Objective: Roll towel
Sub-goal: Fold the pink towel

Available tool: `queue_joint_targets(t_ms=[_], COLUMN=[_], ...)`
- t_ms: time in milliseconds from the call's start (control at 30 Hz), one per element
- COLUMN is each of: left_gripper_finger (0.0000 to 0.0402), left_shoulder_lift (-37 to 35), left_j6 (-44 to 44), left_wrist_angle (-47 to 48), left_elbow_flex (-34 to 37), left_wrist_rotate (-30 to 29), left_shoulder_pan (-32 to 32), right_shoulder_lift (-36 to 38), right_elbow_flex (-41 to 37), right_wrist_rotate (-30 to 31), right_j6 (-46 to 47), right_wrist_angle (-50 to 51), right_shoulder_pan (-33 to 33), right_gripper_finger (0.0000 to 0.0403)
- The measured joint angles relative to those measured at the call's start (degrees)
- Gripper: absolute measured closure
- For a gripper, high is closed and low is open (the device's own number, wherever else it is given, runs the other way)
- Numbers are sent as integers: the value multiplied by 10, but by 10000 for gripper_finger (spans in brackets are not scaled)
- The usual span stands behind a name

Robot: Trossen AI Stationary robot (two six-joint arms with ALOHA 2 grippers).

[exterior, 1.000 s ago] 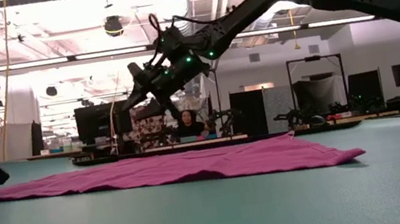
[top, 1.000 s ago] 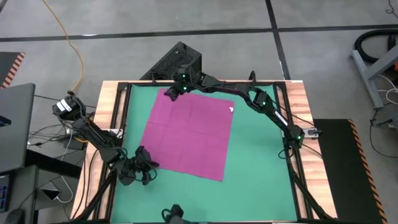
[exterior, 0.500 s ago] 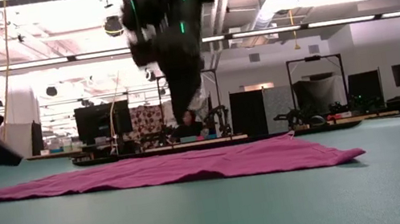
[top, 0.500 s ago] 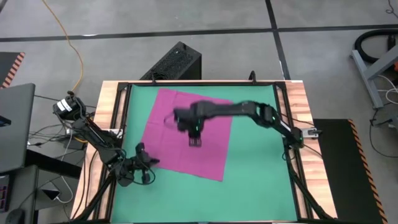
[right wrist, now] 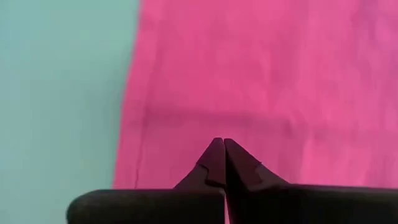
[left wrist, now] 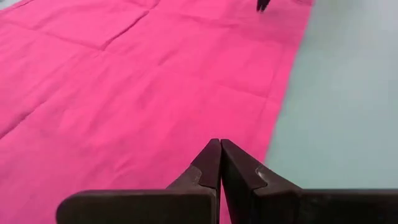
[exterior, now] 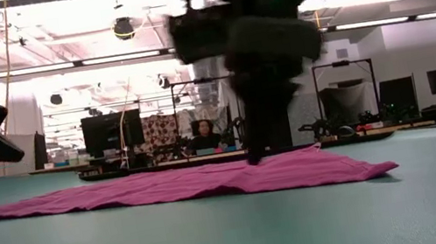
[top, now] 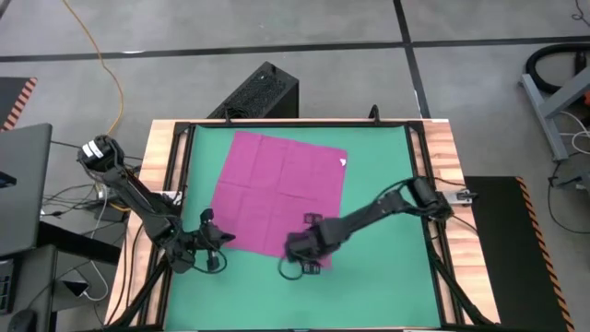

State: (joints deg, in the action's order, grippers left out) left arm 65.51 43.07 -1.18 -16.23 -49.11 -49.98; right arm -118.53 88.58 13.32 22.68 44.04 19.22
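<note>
The towel point(top: 281, 198) is a magenta cloth lying spread flat on the green mat, with a small white tag point(top: 342, 163) at its far right corner. My right gripper point(top: 297, 260) is shut and points steeply down over the towel just inside its near edge point(right wrist: 134, 155); in the low view its tips point(exterior: 253, 159) come down to the cloth's surface. My left gripper point(top: 218, 245) is shut and hangs low by the towel's near left corner, holding nothing; its wrist view looks across the towel point(left wrist: 124, 93). My right gripper's shut fingers point(right wrist: 219, 149) point down at the towel close to its near edge. I cannot tell whether the tips touch the cloth. The towel lies flat there, with no fold or lift.
Black rails point(top: 442, 148) frame the mat. Bare green mat point(top: 387, 175) lies right of the towel and along the near edge. A black box point(top: 263, 92) stands on the floor beyond the far edge. A person point(exterior: 204, 131) sits in the room behind the table.
My right gripper has swept from the towel's far left corner across the cloth toward the table's near edge, tipped to point down, sunk a little and shut. The towel has stayed flat where it was.
</note>
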Motion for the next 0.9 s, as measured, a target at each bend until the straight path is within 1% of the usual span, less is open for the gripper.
queue_joint_targets(t_ms=[67,200,233,300,367,500,600,700,800,900], left_gripper_finger=[401,401,401,401,402,401,401,401,402,402], left_shoulder_lift=[-25,-45,-44,-36,-24,12,54,101,131,132], left_j6=[34,163,191,224,244,250,228,191,146,88], left_wrist_angle=[65,205,224,225,191,56,-46,-134,-163,-159], left_elbow_flex=[0,0,1,9,18,36,37,36,17,-15], left_wrist_rotate=[2,2,3,14,38,99,119,124,117,109], left_shoulder_pan=[0,0,0,0,0,0,0,-1,-4,-5], right_shoulder_lift=[16,28,29,29,29,33,33,33,42,71], right_elbow_flex=[-40,-94,-101,-106,-106,-108,-109,-109,-101,-94], right_wrist_rotate=[15,28,30,41,49,58,66,85,140,198], right_j6=[52,147,166,197,230,311,371,415,437,449], right_wrist_angle=[-14,-29,-28,-18,4,72,111,119,115,115], right_shoulder_pan=[13,41,51,69,89,132,161,182,202,220], right_gripper_finger=[395,389,388,388,388,388,388,386,381,374])
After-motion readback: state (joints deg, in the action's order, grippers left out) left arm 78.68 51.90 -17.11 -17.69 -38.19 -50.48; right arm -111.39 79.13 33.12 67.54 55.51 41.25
